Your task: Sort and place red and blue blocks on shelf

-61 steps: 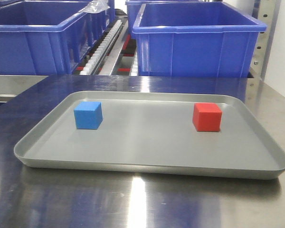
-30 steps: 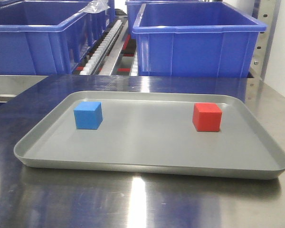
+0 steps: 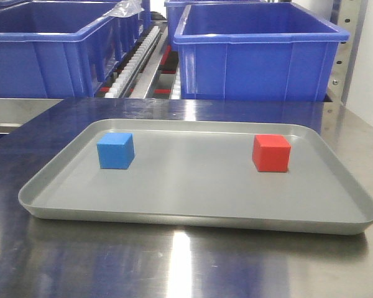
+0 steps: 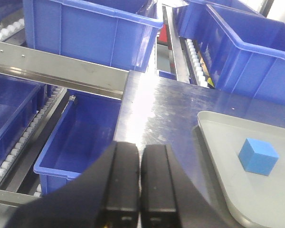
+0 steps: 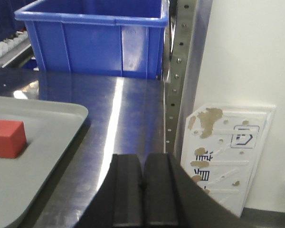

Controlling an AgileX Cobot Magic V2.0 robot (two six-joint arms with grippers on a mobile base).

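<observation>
Because blue block [image 3: 115, 151] lay at 9 o'clock on tray [image 3: 193, 186], red block [image 3: 271, 153] at 3, we judged one per arm; L claw [image 4: 140, 154] & R claw [image 5: 143, 164] were pressed together.

Matte black left gripper [image 4: 140, 148] and right gripper [image 5: 143, 159], each with two flat, round-edged fingers [image 4: 123, 175], possibly plastic.

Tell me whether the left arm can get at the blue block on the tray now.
Probably yes. The blue block sits in the tray, to the right of the left gripper, with nothing between them or over it. The gripper is shut, so it would have to open first.
</observation>
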